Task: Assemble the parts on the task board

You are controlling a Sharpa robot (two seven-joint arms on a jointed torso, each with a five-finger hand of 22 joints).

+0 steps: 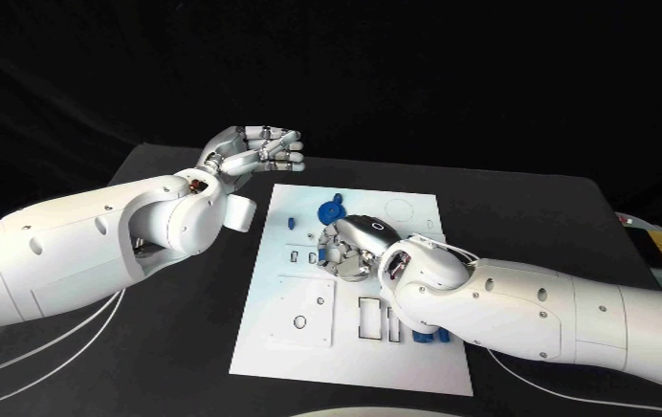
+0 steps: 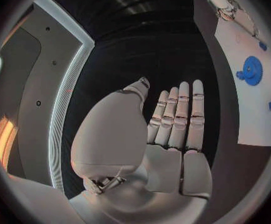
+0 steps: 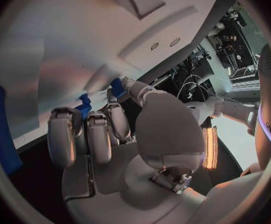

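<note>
White plate on black: the task board [image 1: 297, 340] lies in the centre of the head view, running from mid-frame down toward the lower edge of the tabletop [image 1: 538, 207]. A round blue gear [image 1: 331, 211] sits near the board's upper middle, with a small blue peg [image 1: 293, 219] to its left, and more blue parts [image 1: 430, 336] lie at the board's lower right, beside the right forearm.

The right hand [image 1: 348, 245] is down over the middle of the board, just below the gear. In the right wrist view its fingers [image 3: 98, 137] are curled forward against the board with a small blue piece [image 3: 84, 104] at their tips; whether they pinch it or merely touch it I cannot tell.

The left hand [image 1: 259, 152] hangs off the board at upper left of centre, over bare tabletop. The left wrist view shows its fingers [image 2: 179, 119] straight, side by side, holding nothing.

As I judge it, the step in hand is seating or picking a small part at mid-board with the right hand, with several parts not yet placed. The next move calls for a sure pinch on that piece and careful alignment with its slot, while the idle left hand could steady the board's edge.
</note>
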